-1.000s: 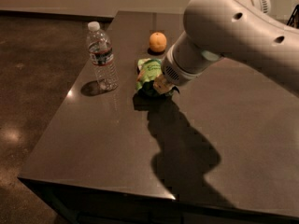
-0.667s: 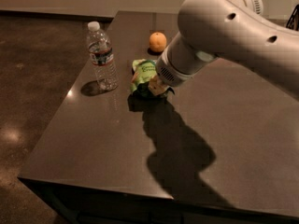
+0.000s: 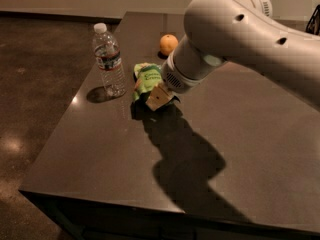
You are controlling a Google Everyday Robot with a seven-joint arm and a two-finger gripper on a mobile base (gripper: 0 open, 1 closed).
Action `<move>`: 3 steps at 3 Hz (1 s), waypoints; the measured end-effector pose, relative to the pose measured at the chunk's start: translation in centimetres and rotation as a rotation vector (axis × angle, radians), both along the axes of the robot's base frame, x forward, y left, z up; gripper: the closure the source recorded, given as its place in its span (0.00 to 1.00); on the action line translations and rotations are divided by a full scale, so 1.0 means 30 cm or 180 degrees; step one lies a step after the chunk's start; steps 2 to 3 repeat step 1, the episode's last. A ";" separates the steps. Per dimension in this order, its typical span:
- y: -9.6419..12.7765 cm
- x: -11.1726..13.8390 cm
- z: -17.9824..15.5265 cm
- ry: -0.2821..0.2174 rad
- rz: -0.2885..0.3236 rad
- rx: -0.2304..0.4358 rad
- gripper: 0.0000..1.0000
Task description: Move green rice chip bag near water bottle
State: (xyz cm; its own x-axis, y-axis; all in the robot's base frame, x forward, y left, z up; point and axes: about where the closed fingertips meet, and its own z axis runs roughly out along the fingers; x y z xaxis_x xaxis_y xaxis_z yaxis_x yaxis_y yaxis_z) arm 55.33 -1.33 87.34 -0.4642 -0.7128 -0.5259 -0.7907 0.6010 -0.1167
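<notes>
While the green rice chip bag (image 3: 147, 77) sits crumpled on the counter (image 3: 100, 154), with a dark shadow under it, it lies near the water bottle (image 3: 109, 59), on the bottle's right, with a narrow gap between them.

Gripper (image 3: 159, 99) is at the bag's lower right edge. Fingers are opening at that edge, letting go of the film.

Risk 1: open fingers still close to slick, crinkled film. The bag may slip out or swing if the arm (image 3: 240, 29) moves sideways fast.

Risk 2: the bottle is tall, upright and close to the counter's left edge. A leftward push by bag or wrist could tip it or send it over.

Risk 3: release under way. The bag may flop or slide away from the bottle.

Orange (image 3: 168, 44) sits behind, apart from the path; no concern.

Judgement: finish letting go here.
</notes>
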 end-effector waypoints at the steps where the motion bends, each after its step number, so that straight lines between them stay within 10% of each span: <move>1: 0.002 -0.002 0.002 -0.0003 0.0005 -0.0003 0.00; 3: 0.002 -0.002 0.002 -0.0003 0.0005 -0.0003 0.00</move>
